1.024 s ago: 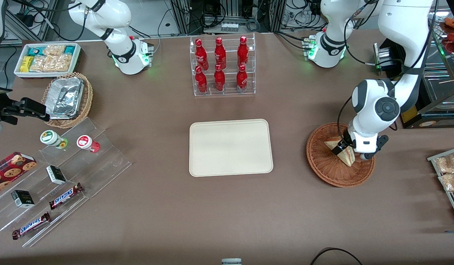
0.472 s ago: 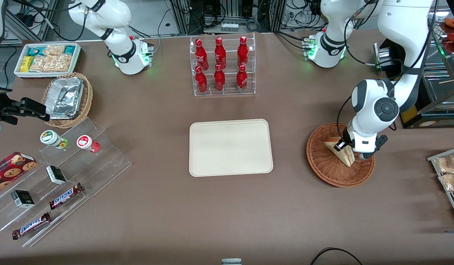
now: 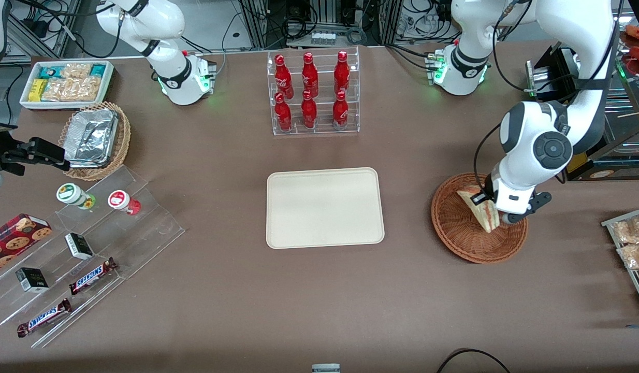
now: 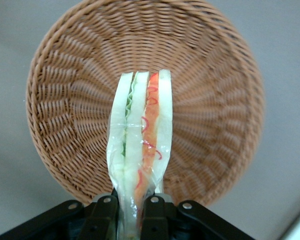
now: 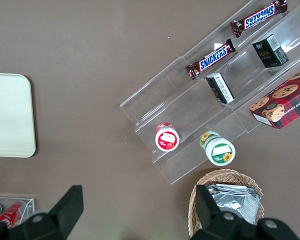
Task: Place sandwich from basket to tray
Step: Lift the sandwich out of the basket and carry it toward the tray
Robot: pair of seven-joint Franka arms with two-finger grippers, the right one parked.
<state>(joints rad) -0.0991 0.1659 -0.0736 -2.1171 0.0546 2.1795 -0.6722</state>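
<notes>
While the gripper (image 3: 486, 206) is clamped on the sandwich (image 3: 481, 211), the wedge hangs over the basket (image 3: 462, 233), lifted off the weave, with both fingers (image 4: 104, 216) pinching its wrapped end and the red and green filling edge showing in the wrist view. The basket (image 4: 80, 125) sits toward the working arm's end of the table (image 3: 319, 300). The tray (image 3: 324, 207) lies mid-table, well apart from the basket, with only bare brown tabletop between them.

Farther from the front camera than the tray stands a clear rack (image 3: 315, 93) of six red bottles. Toward the parked arm's end: a tan basket (image 3: 120, 142) with foil packs (image 3: 91, 137), a white bin (image 3: 66, 83) of snacks farther away, clear stepped shelves (image 3: 143, 228) with two small jars (image 3: 75, 196), two dark boxes (image 3: 79, 245), two Snickers bars (image 3: 91, 275), and a red cookie box (image 3: 16, 234) beside them. At the working arm's end a wire rack (image 3: 630, 248) of bagged snacks sits at the table edge, near the basket, and a dark box (image 3: 604, 150) stands just beside the arm (image 3: 537, 150).

Table surface is matte brown. Cables and equipment racks line the room past the arm bases (image 3: 456, 72).
</notes>
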